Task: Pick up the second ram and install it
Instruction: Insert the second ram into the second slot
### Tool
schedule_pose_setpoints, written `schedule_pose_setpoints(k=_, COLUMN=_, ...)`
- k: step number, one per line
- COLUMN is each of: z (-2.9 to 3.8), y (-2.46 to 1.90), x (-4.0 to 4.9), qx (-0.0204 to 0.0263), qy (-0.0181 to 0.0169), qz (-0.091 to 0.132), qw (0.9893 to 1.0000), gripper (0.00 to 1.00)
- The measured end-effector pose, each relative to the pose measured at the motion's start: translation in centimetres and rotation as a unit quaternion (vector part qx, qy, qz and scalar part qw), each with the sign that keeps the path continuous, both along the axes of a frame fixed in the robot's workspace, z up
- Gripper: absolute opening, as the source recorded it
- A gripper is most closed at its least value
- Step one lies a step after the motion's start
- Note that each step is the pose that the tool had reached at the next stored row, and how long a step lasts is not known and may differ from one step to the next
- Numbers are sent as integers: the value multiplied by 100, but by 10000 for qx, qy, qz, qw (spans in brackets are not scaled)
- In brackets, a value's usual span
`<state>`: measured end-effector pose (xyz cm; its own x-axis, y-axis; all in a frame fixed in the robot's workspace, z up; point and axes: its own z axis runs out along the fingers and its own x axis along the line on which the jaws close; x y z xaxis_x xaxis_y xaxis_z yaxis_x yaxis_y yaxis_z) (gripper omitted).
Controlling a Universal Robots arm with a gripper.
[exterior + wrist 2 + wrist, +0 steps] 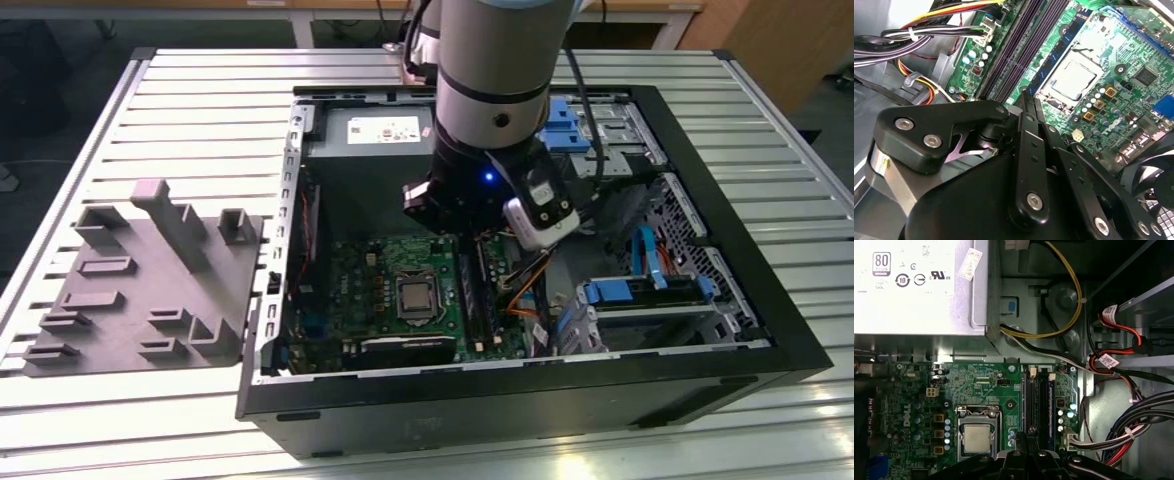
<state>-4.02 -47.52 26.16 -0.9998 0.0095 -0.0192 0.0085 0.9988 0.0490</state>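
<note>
Standing over the motherboard [374, 290] in the open computer case [534, 400], the end effector [1030, 434] has its fingers drawn narrow at the memory slots. A RAM module [1047, 402] sits seated just beside the fingertips. Its long axis runs along the slots, with one end toward the power supply [914, 285].

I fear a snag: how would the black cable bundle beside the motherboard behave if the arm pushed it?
The cable bundle would probably bend softly, since it hangs in loose curves. Its white tie suggests the wires would shift together. One end seems plugged into the white connector on the motherboard, so a hard push may strain it.
</note>
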Motion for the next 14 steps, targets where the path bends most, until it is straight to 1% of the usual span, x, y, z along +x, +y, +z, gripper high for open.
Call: schedule_pose_setpoints(k=14, z=-117, y=0, x=18, qx=0, qy=0, qz=0, qw=10000, gripper=12)
